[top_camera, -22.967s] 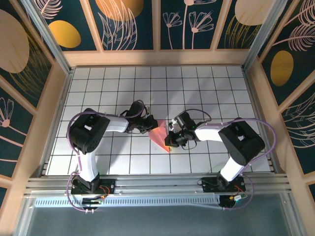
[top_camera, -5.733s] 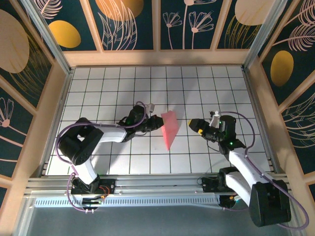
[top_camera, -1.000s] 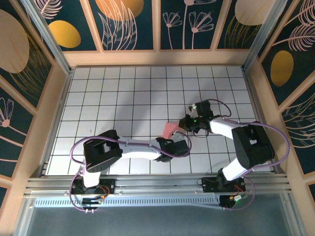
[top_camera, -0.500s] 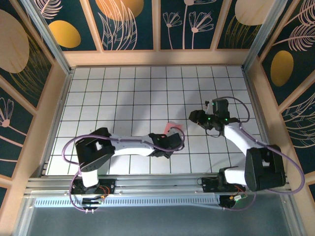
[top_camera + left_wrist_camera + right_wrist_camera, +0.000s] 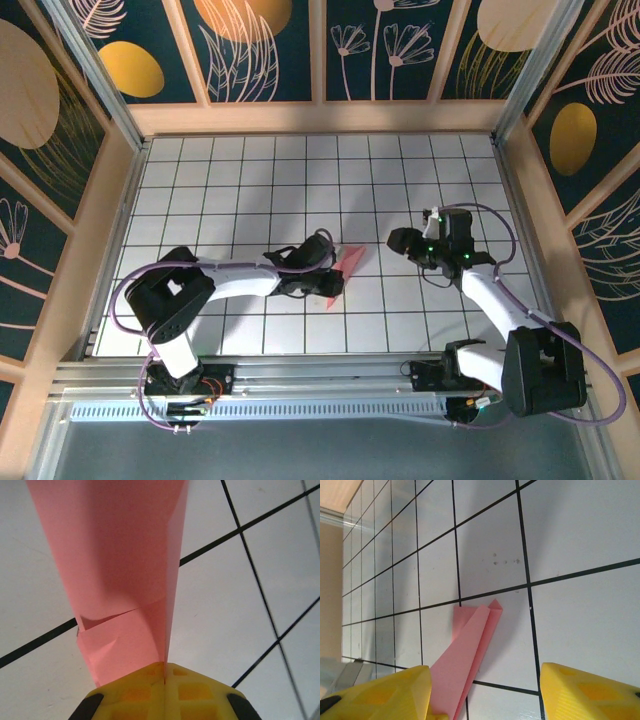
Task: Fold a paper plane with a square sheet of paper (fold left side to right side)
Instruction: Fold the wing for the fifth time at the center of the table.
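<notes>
Right gripper (image 5: 482,692) had let go within the last second and backed off to the right, its jaws spread and empty. Left gripper (image 5: 165,669) alone pinched the paper plane (image 5: 345,268) near its pointed end, mid-table (image 5: 250,180), so folding looked about done. Plane: narrow pink dart, layered creases, one flap edge ragged near the grip.

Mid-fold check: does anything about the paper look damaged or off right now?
Yes, slightly. On the paper plane, just ahead of where the left tool pinches it, one layer's edge runs jagged with a small buckle, more like a tear or crumple than a clean crease. I cannot tell if it is actually torn.
</notes>
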